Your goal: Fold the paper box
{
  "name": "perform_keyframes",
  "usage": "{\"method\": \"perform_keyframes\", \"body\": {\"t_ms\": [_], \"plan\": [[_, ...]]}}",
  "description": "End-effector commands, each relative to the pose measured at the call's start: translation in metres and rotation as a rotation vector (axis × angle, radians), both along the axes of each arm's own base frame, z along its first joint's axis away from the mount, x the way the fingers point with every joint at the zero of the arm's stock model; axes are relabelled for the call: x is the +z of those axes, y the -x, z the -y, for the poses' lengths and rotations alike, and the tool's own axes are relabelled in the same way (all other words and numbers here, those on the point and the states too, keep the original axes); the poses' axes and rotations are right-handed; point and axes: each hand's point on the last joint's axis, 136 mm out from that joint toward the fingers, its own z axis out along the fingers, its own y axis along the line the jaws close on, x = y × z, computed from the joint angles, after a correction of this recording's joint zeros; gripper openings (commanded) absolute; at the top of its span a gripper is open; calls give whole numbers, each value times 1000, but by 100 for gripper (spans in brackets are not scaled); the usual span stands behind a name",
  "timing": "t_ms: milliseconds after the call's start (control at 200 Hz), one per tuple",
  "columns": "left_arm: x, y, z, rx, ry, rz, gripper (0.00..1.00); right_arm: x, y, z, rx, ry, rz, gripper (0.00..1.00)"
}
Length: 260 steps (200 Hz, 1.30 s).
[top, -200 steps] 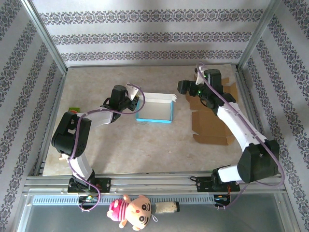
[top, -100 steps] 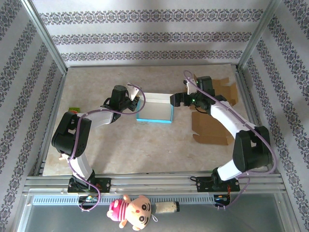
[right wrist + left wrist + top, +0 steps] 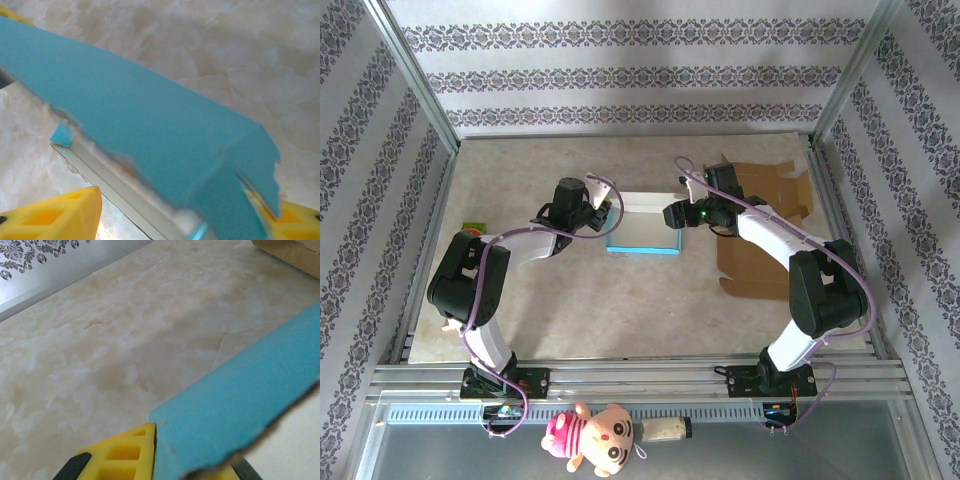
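The paper box (image 3: 642,228), blue outside and white inside, lies open-topped at the middle of the table. My left gripper (image 3: 604,214) is shut on its left wall; in the left wrist view that blue wall (image 3: 240,400) runs out of the left gripper (image 3: 192,462) beside a yellow finger (image 3: 125,455). My right gripper (image 3: 677,213) is at the box's right wall. In the right wrist view the right gripper (image 3: 185,215) straddles the blue wall (image 3: 150,130). One yellow finger (image 3: 55,215) stands clear of the wall and the other finger (image 3: 295,220) lies against it.
A flat brown cardboard blank (image 3: 760,255) lies right of the box, under my right arm; its edge (image 3: 292,249) shows in the left wrist view. A small green thing (image 3: 472,227) sits at the left edge. A plush toy (image 3: 592,436) lies in front of the table rail.
My right arm swung left from over the cardboard blank to the box's right wall, and its jaws narrowed around that wall. The left gripper kept its grip.
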Motion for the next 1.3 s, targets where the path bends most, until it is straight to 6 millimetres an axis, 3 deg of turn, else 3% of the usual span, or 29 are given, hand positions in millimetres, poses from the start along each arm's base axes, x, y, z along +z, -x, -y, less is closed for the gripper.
{"method": "perform_keyframes", "body": {"t_ms": [0, 75, 240, 365, 550, 749, 1109, 1294], "plan": [[4, 13, 7, -6, 16, -5, 10, 2, -1, -1, -4, 26, 18, 63], [3, 14, 5, 1, 7, -6, 9, 1, -3, 10, -48, 82, 22, 66], [7, 12, 3, 0, -14, 6, 10, 16, -10, 37, -135, 237, 137, 93], [9, 10, 4, -2, -14, 10, 10, 25, -13, 30, -75, 231, 186, 97], [10, 9, 7, -7, -4, 7, 10, 24, -17, 10, -17, 164, 151, 80], [10, 11, 6, -11, -13, 5, 10, 16, -19, 5, -20, 162, 132, 56], [5, 19, 11, 44, 67, -35, 10, 12, -20, 2, -113, 103, 64, 36], [-2, 25, 16, 117, 147, -117, 10, 4, -21, 1, -170, 84, 22, 32]]}}
